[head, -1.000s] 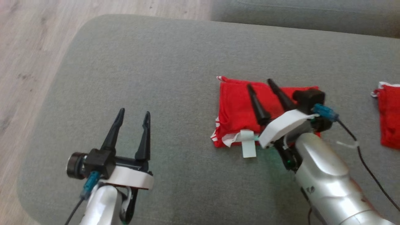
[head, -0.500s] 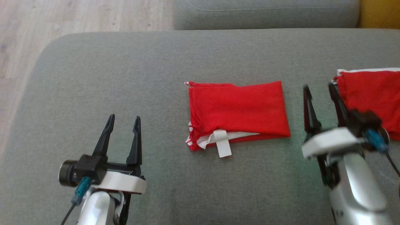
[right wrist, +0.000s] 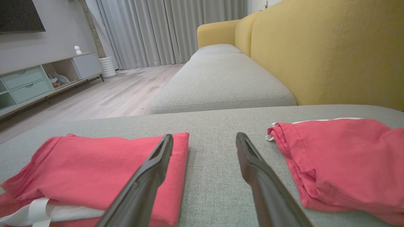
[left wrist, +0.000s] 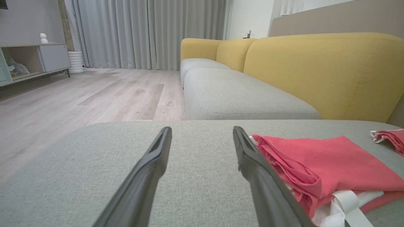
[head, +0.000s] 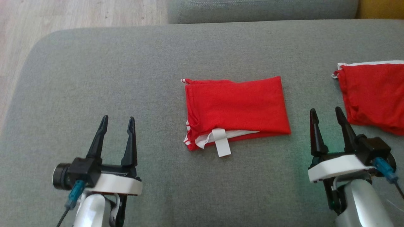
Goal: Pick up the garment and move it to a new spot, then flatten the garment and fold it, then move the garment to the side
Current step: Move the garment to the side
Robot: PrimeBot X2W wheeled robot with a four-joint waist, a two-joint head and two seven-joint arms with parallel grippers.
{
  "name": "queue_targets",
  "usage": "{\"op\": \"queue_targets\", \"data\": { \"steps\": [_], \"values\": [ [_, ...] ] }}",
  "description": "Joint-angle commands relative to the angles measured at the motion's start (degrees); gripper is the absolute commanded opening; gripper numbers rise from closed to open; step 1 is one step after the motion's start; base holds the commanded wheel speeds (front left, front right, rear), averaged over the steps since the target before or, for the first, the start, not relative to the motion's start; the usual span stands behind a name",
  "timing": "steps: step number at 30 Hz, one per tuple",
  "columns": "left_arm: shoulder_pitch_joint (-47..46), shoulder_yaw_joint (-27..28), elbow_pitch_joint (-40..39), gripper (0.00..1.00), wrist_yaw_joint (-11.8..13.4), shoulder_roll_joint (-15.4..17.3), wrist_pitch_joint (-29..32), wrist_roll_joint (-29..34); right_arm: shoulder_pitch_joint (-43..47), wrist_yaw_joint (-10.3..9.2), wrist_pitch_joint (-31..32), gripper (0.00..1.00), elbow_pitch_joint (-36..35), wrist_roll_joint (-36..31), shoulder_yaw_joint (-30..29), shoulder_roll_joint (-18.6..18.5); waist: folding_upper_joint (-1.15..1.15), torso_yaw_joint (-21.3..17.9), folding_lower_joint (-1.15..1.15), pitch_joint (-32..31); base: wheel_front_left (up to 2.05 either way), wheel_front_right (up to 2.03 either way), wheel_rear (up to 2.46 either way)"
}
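Note:
A folded red garment (head: 236, 108) with white trim and a white label lies flat on the grey cushion (head: 126, 69), near its middle. It also appears as a folded red garment (left wrist: 318, 167) in the left wrist view and as a folded red garment (right wrist: 94, 170) in the right wrist view. My left gripper (head: 117, 119) stands open at the lower left, well apart from it, with nothing between its fingers. My right gripper (head: 325, 112) stands open at the lower right, between this garment and a second one, holding nothing.
A second folded red garment (head: 374, 94) lies at the cushion's right edge of view, also seen as a second red garment (right wrist: 341, 157). Another grey seat (head: 262, 9) and a yellow backrest (right wrist: 331, 50) lie beyond. Wooden floor (head: 63, 15) borders the cushion's left.
My right gripper has come off the folded garment and drawn back to the lower right, open. The camera has shifted, bringing the second garment further into view. The left gripper stays open.

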Motion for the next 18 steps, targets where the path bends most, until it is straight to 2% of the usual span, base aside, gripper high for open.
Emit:
{"op": "queue_targets", "data": {
  "steps": [1, 9, 16, 18],
  "values": [
    [-1.59, 1.95, -1.88, 1.0, -0.08, 0.15, -0.29, 0.38, -2.11, -0.05, -0.63, 1.0, -2.19, -0.51, 1.07, -0.13, 0.0, 0.17, 0.0, 0.16, 0.0, 0.0, 0.0],
    [-3.43, 0.36, -2.43, 1.0, -0.56, 0.01, -0.29, 0.56, -6.27, -0.05, 0.6, 1.0, 0.44, -1.66, 0.85, -0.13, 0.0, 2.54, 0.0, 3.44, 0.0, 0.0, 0.0],
    [-5.41, -1.76, -2.45, 1.0, -0.75, -0.04, -0.29, -0.35, -13.08, -0.05, 5.48, 1.0, 7.67, 1.27, 1.66, -0.13, 0.0, 5.55, 0.0, 7.27, 0.0, 0.0, 0.0],
    [-5.91, -2.5, -2.31, 1.0, -0.61, -0.05, -0.29, -0.79, -14.77, -0.05, 7.17, 1.0, 10.64, 0.34, 1.46, -0.13, 0.0, 6.39, 0.0, 7.96, 0.0, 0.0, 0.0]
  ]
}}
